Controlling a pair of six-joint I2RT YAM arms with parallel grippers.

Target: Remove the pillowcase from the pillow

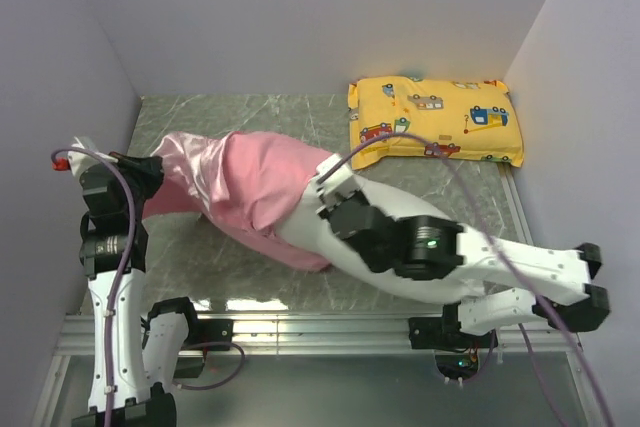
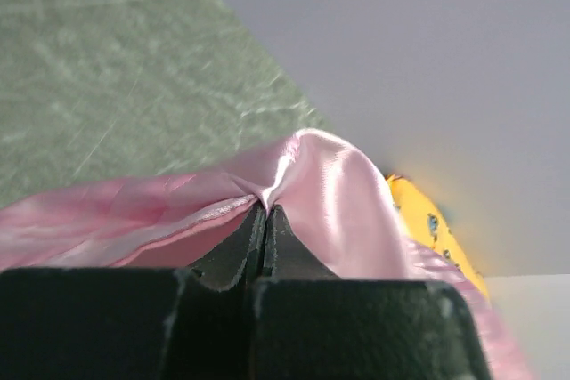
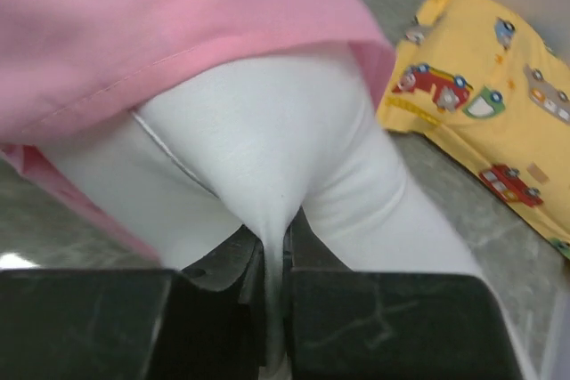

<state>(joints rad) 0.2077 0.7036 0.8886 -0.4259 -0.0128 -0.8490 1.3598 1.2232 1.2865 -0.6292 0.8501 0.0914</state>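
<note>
From above, the pillowcase (image 1: 255, 182) lies across the middle of the worktop (image 1: 260, 112), covering only one end of the pillow (image 1: 305, 237), whose bare white part sticks out toward the right arm. The left fingers (image 1: 152, 173) meet the shiny far end of the pillowcase and the right fingers (image 1: 322, 185) sit at the exposed part of the pillow. The yellow pillow (image 1: 435, 122) lies apart in the back right corner, with the right arm's cable draped over its near edge. In the left wrist view, the left fingers (image 2: 258, 238) are pressed together on a raised fold of satin, with the pillowcase bunching up over their tips. In the right wrist view, the right fingers (image 3: 239, 255) are nearly closed on a thin pinch of the pillow's white cover, and the pink hem sits just above it, well clear of the grip. The main risk, as I judge it, is slippage. Satin is slick, so the left pinch may slide off once the arms pull apart, and the right pinch holds only a little cloth and could pop free under load. The plump filling could also jam in the opening, so the whole bundle drags over the worktop rather than separating. A wide sweep to the right might knock the yellow pillow or snag the cable.
</note>
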